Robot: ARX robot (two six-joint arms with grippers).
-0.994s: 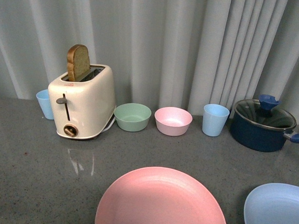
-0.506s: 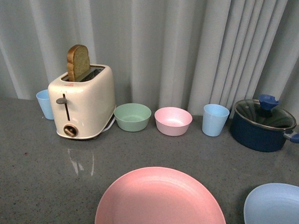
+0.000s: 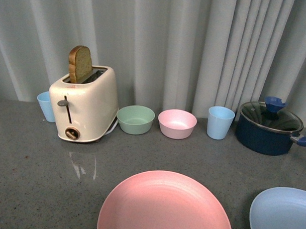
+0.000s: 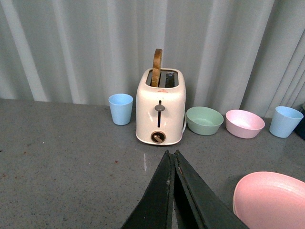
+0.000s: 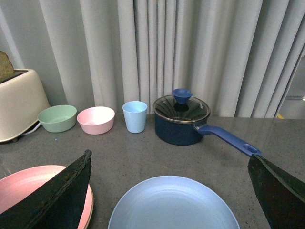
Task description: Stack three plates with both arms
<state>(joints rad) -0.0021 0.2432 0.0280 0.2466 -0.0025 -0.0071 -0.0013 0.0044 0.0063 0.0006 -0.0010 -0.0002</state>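
Note:
A large pink plate (image 3: 165, 205) lies flat at the front middle of the grey counter. To its right lies a light blue plate (image 3: 282, 214), cut off by the picture's edge. Neither arm shows in the front view. In the left wrist view my left gripper (image 4: 170, 153) is shut with nothing between its fingers and hangs over bare counter, with the pink plate (image 4: 271, 200) off to one side. My right gripper (image 5: 169, 156) is wide open above the near part of the light blue plate (image 5: 174, 205). The pink plate (image 5: 24, 183) shows beside one finger.
Along the curtain at the back stand a light blue cup (image 3: 44, 105), a cream toaster (image 3: 85, 104) with a slice of bread, a green bowl (image 3: 135, 119), a pink bowl (image 3: 177, 123), another blue cup (image 3: 220, 123) and a navy lidded pot (image 3: 268, 128) with its handle pointing right.

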